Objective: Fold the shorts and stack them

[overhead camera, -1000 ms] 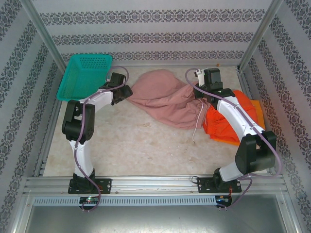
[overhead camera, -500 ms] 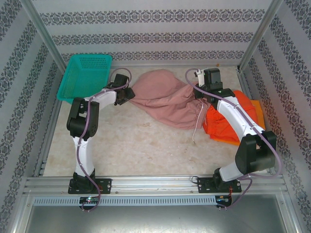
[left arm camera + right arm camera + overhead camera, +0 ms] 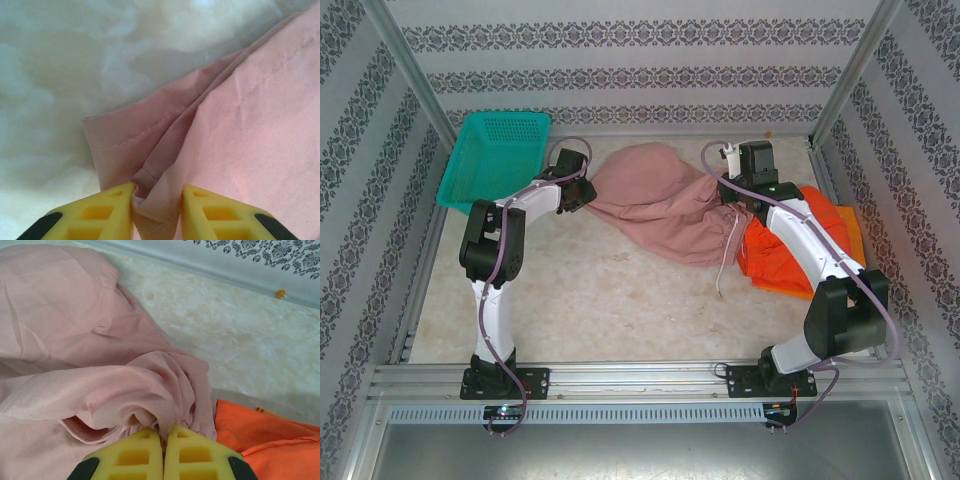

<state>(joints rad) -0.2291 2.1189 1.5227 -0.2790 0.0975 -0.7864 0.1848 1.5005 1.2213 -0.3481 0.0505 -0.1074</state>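
The table (image 3: 600, 300) is showing a pale, marbled cream top, enclosed on three sides by white walls (image 3: 620, 60) printed with dark floral bands. Slanting aluminium posts (image 3: 415, 70) are framing the corners, and a metal rail (image 3: 640, 378) is running along the near edge where both arm bases are bolted. A teal mesh basket (image 3: 495, 155) is sitting tilted in the far left corner.

The dusty pink shorts (image 3: 655, 205) are lying crumpled across the far middle of the table, stretched between the two arms. A white drawstring (image 3: 725, 265) is trailing from their right end toward the near side. Just to the right, the red-orange shorts (image 3: 765, 255) are lying bunched under the right arm, touching the pink cloth, with the yellow-orange shorts (image 3: 853, 240) peeking out along the far right edge beside them.

The left gripper (image 3: 582, 192) is sitting low at the left end of the pink shorts; in the wrist view its jaws (image 3: 157, 192) are standing narrowly apart with a fold of hem bunched between them, cloth pressing against both fingers. The right gripper (image 3: 730, 203) is pinching the right end of the same shorts, its fingers almost meeting (image 3: 163, 435) on a gathered tuft of pink fabric, with the red-orange cloth (image 3: 270, 440) lying just beside them.
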